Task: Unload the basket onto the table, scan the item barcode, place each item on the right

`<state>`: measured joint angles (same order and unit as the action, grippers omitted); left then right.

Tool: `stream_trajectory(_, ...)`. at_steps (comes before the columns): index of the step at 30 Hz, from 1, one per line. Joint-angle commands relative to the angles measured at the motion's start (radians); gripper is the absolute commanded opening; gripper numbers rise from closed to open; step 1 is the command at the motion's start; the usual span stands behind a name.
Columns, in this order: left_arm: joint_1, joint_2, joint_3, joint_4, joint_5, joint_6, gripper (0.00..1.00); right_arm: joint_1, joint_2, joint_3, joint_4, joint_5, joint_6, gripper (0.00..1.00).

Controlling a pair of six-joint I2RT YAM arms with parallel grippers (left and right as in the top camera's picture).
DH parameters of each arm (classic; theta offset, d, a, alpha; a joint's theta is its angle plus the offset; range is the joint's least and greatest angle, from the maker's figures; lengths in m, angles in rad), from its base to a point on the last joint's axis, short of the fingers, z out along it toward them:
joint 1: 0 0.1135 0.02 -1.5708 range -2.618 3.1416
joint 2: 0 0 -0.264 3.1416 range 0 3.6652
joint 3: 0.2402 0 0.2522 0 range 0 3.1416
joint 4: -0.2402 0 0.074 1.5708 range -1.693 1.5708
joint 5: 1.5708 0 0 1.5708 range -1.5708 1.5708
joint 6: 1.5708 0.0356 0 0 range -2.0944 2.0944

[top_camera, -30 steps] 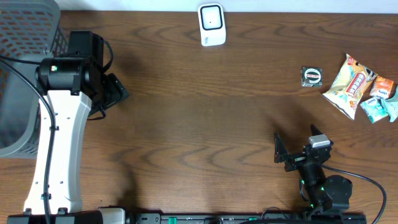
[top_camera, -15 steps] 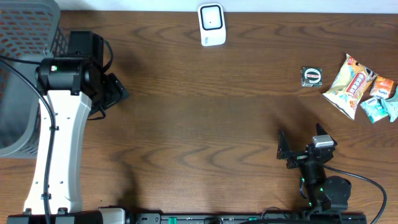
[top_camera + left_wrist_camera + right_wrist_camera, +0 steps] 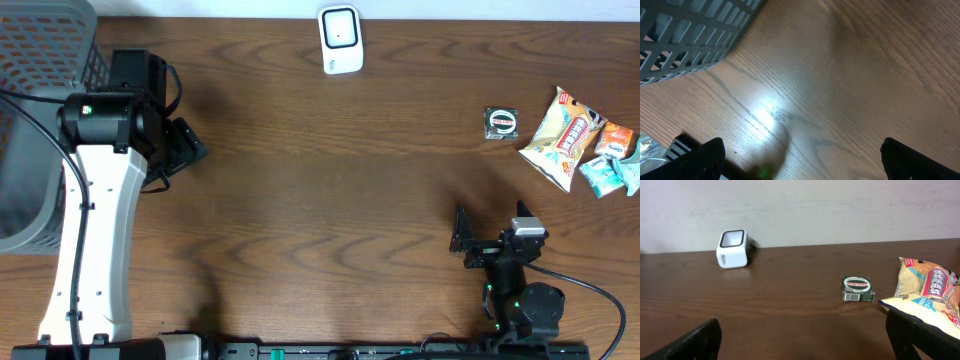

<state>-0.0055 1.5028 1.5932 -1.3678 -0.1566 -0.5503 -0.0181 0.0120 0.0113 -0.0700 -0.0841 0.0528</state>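
Note:
The white barcode scanner (image 3: 340,40) stands at the table's far edge, and it also shows at the left of the right wrist view (image 3: 732,248). At the right lie the items: a small dark green packet (image 3: 501,123) (image 3: 858,289), a yellow snack bag (image 3: 565,137) (image 3: 930,297) and teal packets (image 3: 610,172). My right gripper (image 3: 492,232) (image 3: 805,340) hovers open near the front edge, well short of the green packet, with nothing between its fingers. My left gripper (image 3: 185,145) (image 3: 802,165) is open over bare wood beside the basket, far from the items.
A grey slatted basket (image 3: 40,120) (image 3: 690,35) stands at the table's left edge, close to the left arm. A pale wall rises behind the scanner in the right wrist view.
The right gripper has shifted a little to the right in the overhead view. The left arm has not moved.

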Motion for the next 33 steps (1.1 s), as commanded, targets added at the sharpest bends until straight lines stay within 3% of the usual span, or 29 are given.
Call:
stream_trajectory(1, 0.003, 0.000, 0.000, -0.004, -0.009, -0.005, 0.98, 0.007, -0.007, -0.006, 0.000, 0.014, 0.018, 0.99)
stream_trajectory(21, 0.003, 0.000, 0.000, -0.004, -0.009, -0.005, 0.98, 0.071, -0.007, -0.006, -0.005, 0.032, -0.043, 0.99)
stream_trajectory(33, 0.003, 0.000, 0.000, -0.004, -0.009, -0.005, 0.98, 0.019, -0.007, -0.006, -0.005, 0.022, -0.042, 0.99)
